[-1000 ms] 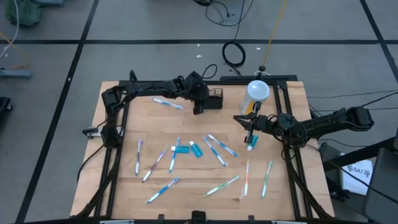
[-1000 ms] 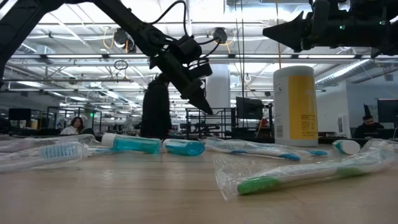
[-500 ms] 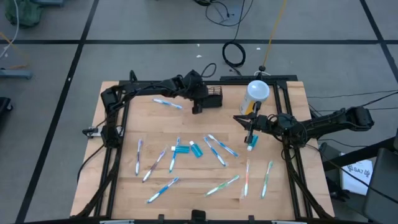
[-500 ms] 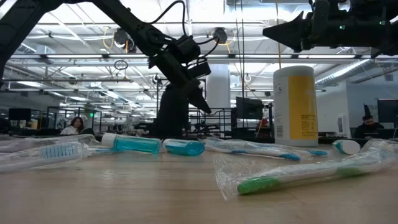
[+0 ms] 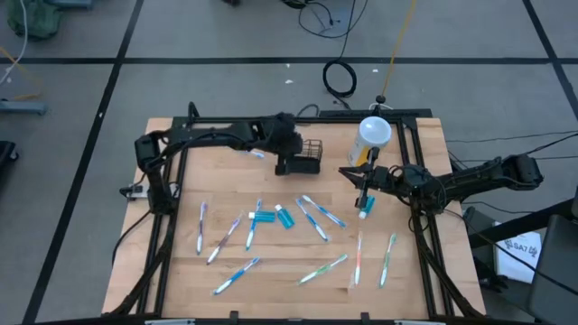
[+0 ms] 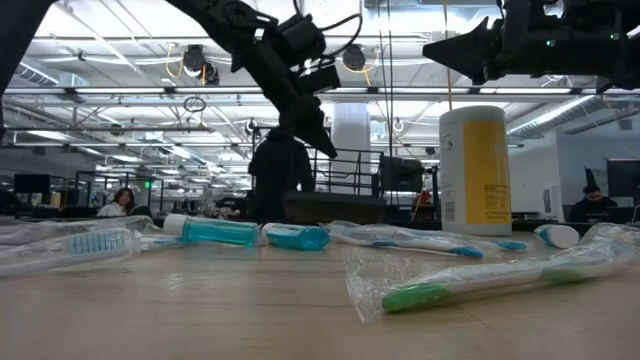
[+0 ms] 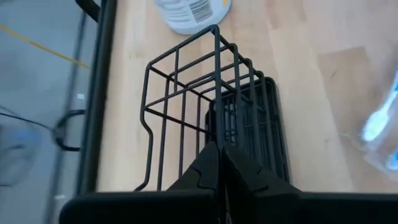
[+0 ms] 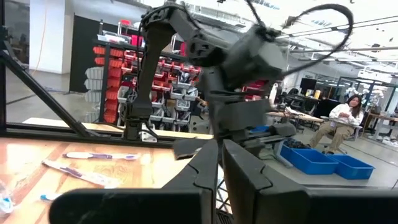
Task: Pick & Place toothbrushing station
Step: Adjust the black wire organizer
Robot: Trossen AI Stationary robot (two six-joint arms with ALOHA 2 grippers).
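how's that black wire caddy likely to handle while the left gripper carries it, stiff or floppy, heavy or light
The wire caddy is probably stiff: its thin bars hold a straight-edged grid. Being mostly open frame, it looks light for its size. The left gripper, shut on one wall rather than the middle, may let it swing or tilt a little.

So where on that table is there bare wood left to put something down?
Bare wood lies along the far-left edge behind the left arm, and beside the yellow bottle at the far-right corner. The middle and near half are crowded with scattered toothbrushes.
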